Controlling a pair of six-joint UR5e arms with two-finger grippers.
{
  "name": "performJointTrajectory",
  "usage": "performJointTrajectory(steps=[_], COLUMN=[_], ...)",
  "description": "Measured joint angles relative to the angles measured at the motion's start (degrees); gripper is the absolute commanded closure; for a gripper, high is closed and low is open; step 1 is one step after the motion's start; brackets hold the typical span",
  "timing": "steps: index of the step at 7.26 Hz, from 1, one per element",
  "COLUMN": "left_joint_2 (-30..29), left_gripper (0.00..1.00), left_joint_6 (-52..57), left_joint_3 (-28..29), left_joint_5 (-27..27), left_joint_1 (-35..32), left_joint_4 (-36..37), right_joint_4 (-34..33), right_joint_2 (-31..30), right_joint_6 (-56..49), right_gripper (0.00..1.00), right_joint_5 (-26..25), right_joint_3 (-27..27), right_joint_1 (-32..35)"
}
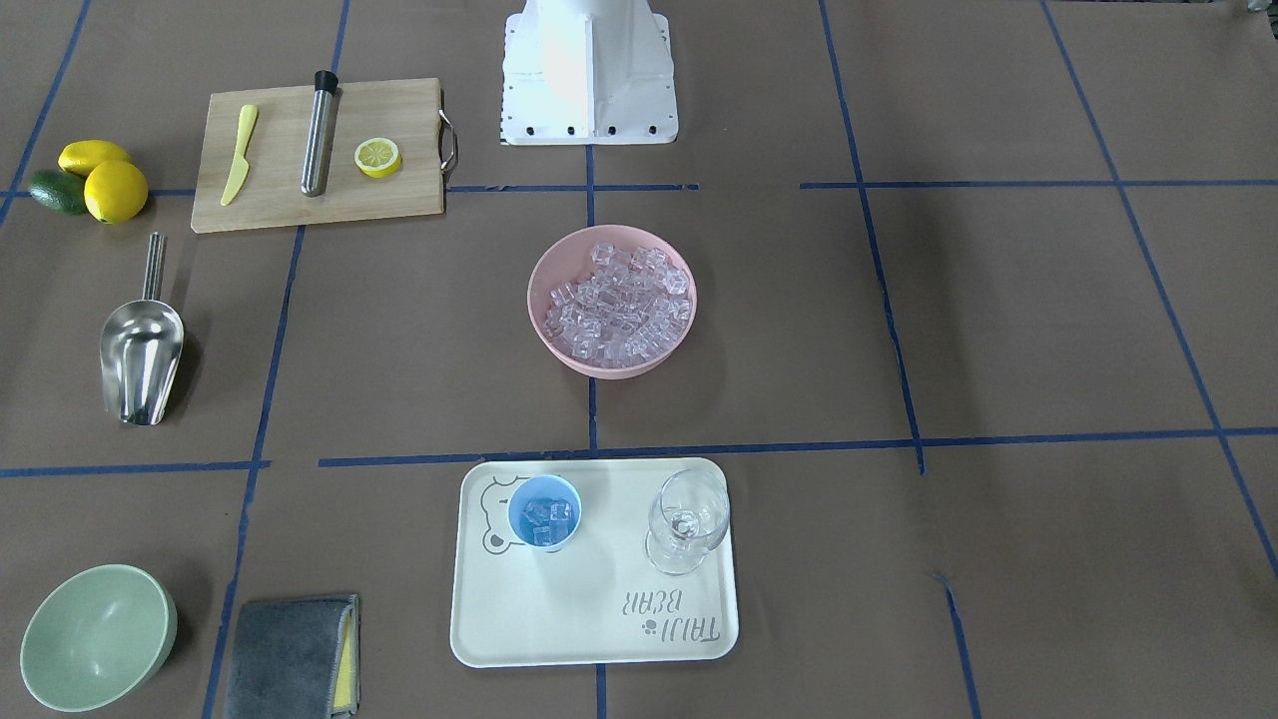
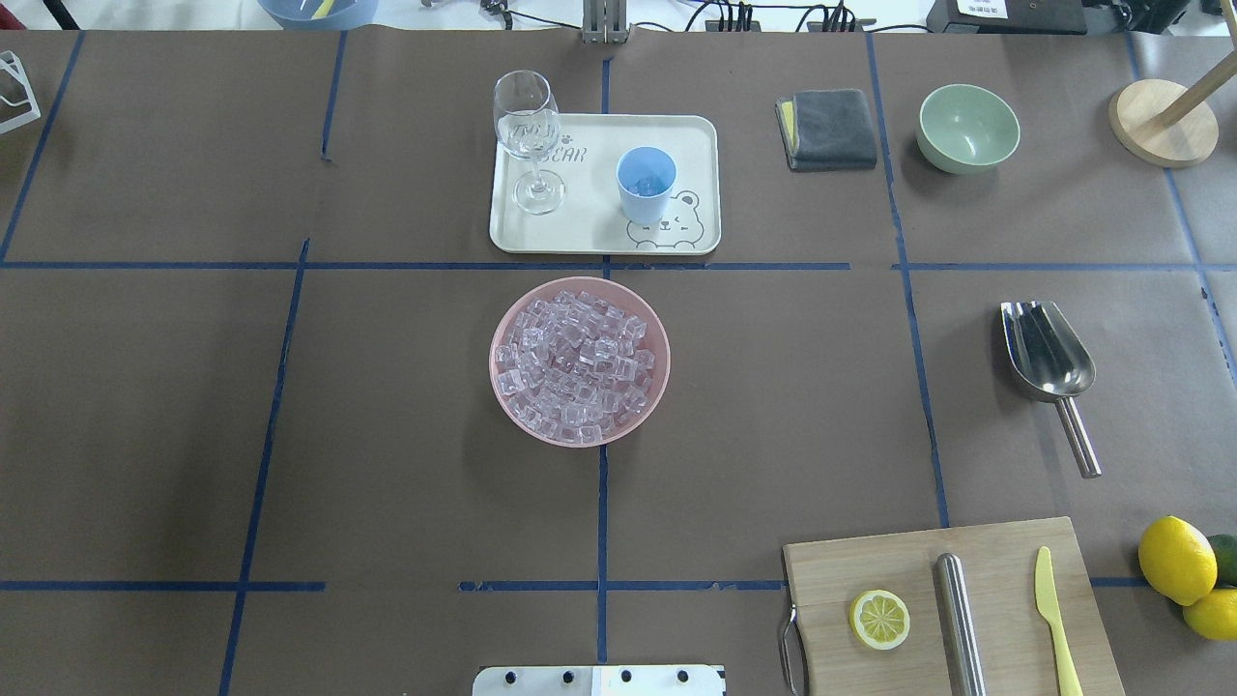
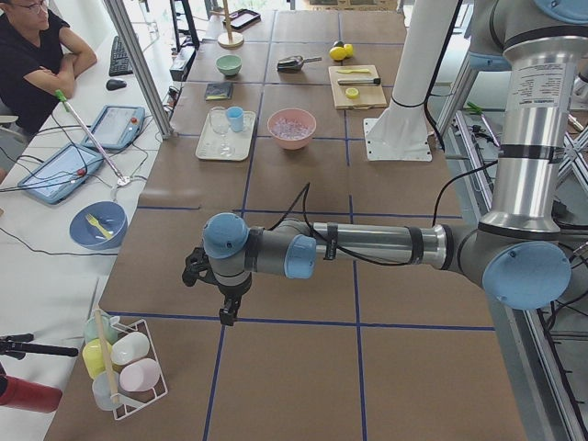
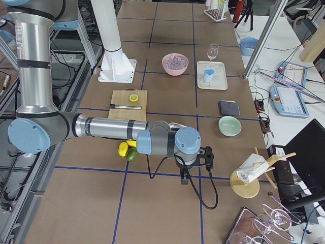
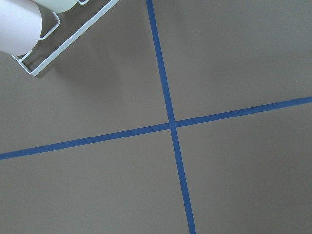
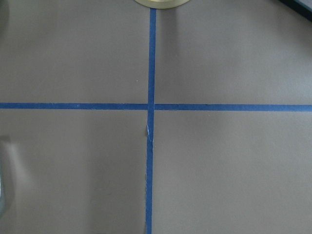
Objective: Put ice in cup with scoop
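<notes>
Left gripper: parked over bare paper at the table's far left end; its jaws are apart.
Right gripper: parked likewise at the right end, jaws apart; holds nothing visible.
Scoop: lies flat on the robot's right, trough up, rod handle toward the robot, clear of both arms.
Ice: heaped in the pink bowl at mid-table; a few cubes already sit in the cup.
Cup position: on the tray, past the bowl.
Risk, pickup: thin handle flat on paper; fingers may skid off or twist it.
Risk, pour: trough looks wider than the cup mouth; cubes likely to spill onto the tray, or the light cup tips.
Risk, neighbour: wine glass stands near the cup, top-heavy; a wide swing could knock it.
Nearby: cutting board with lemon half, green bowl, folded cloth; none blocks the scoop-to-bowl path.
</notes>
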Motion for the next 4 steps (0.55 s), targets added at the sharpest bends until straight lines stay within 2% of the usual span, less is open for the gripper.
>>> performJointTrajectory(steps=[4], left_joint_2=[0.0], left_gripper=[0.00], left_joint_6=[-2.0], left_joint_3=[0.1], left_joint_5=[0.0], left_joint_1=[0.0], left_joint_4=[0.0], right_joint_4=[0.0], right_joint_2=[0.0], right_joint_6=[0.0], right_gripper=[0.00], right_joint_5=[0.0], right_joint_3=[0.1], right_joint_1=[0.0])
